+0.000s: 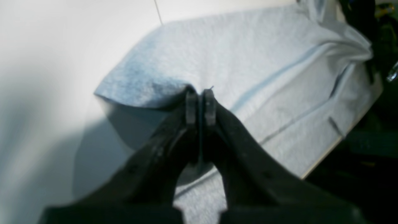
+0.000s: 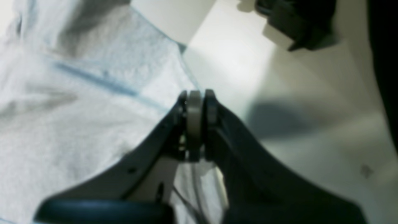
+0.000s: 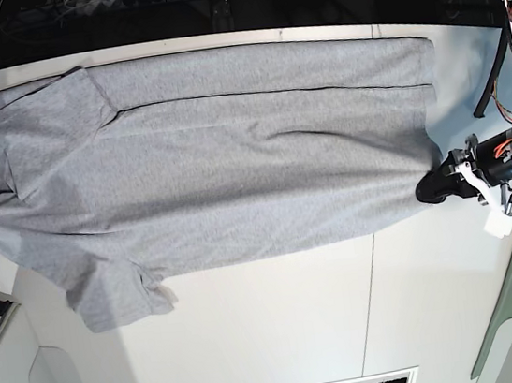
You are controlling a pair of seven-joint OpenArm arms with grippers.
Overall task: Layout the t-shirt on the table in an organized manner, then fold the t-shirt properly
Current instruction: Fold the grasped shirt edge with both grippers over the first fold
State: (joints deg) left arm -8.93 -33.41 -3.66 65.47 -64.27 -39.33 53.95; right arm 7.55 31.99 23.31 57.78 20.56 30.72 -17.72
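Both claws, left claw and right claw, clamped on t-shirt across white table.

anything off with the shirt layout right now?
Mostly flat, but the t-shirt isn't tidy: its far long edge is folded over along a dark seam, and the near sleeve sticks out crumpled. Both grippers, left and right, pinch opposite ends.
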